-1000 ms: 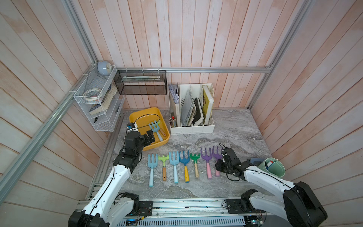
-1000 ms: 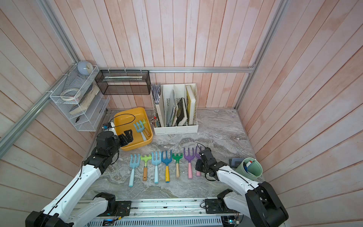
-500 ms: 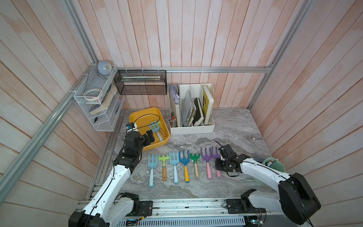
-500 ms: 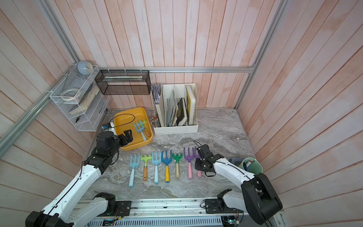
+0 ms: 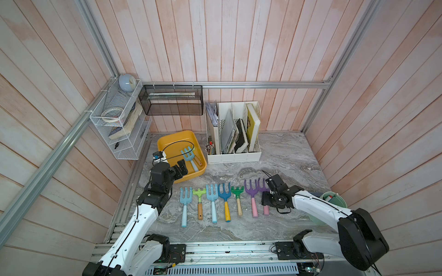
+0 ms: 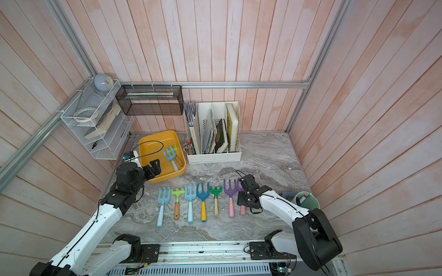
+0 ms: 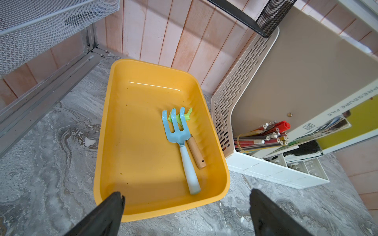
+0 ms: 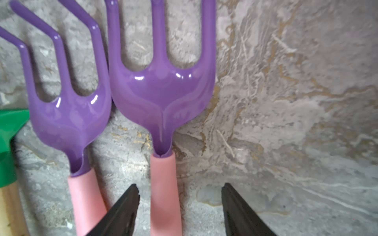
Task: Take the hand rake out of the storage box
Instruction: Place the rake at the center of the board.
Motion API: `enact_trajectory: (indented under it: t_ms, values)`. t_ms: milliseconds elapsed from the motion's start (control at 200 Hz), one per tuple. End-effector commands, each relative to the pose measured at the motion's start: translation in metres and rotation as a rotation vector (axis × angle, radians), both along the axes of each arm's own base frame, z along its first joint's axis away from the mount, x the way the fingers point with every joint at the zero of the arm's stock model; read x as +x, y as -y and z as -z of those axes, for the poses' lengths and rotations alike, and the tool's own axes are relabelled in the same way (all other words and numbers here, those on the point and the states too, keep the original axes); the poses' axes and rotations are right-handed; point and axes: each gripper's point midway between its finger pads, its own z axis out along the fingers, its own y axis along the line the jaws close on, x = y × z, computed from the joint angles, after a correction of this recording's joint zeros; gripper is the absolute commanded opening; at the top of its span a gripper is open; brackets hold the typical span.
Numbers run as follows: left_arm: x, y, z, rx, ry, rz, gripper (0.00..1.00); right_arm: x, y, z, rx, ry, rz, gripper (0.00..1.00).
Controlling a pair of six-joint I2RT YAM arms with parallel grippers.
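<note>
The step in hand looks like the reach for a pick: the left end effector point(image 7: 186, 195) hovers at the near rim of the storage box point(image 7: 131, 147), its fingers spread wide and empty, not yet down inside. Two tools lie in the box, against the side nearest the white file organizer point(image 7: 235, 85) — a light blue hand rake point(image 7: 177, 132) with a pale handle, and partly under it a green rake point(image 7: 189, 114) with a wooden handle. The blue one lies on top with its handle end pointing toward the open fingers, so it seems the likelier target. Across the bench point(image 5: 282, 153), the right end effector point(image 8: 180, 186) sits low over the last tool in a row of rakes, a purple rake point(image 8: 161, 92); its fingers stand apart on either side of the pink handle without clamping it, so that arm appears to hold nothing. The next move likely calls for the left arm to dip over the rim, line its fingers across the pale handle rather than along it, and close there. The two handles lie side by side and touching, so a careless close could pinch both — or drag the green rake along.
</note>
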Motion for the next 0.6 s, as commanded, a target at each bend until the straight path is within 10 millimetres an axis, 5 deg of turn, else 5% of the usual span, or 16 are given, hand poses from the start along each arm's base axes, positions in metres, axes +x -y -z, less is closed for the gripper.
enact_trajectory:
  t_ms: [0,255,595]
  values:
    - [0.001,-0.005,-0.001,0.023,0.015,-0.017,1.00,0.018,-0.006,-0.003,0.016,0.036,-0.004,0.67]
    - [0.001,-0.008,-0.001,0.028,0.011,-0.032,1.00,0.024,-0.013,0.015,0.020,0.004,-0.037,0.50]
    - [0.000,-0.010,0.000,0.031,0.015,-0.037,1.00,0.019,-0.011,0.012,0.008,0.014,-0.073,0.31]
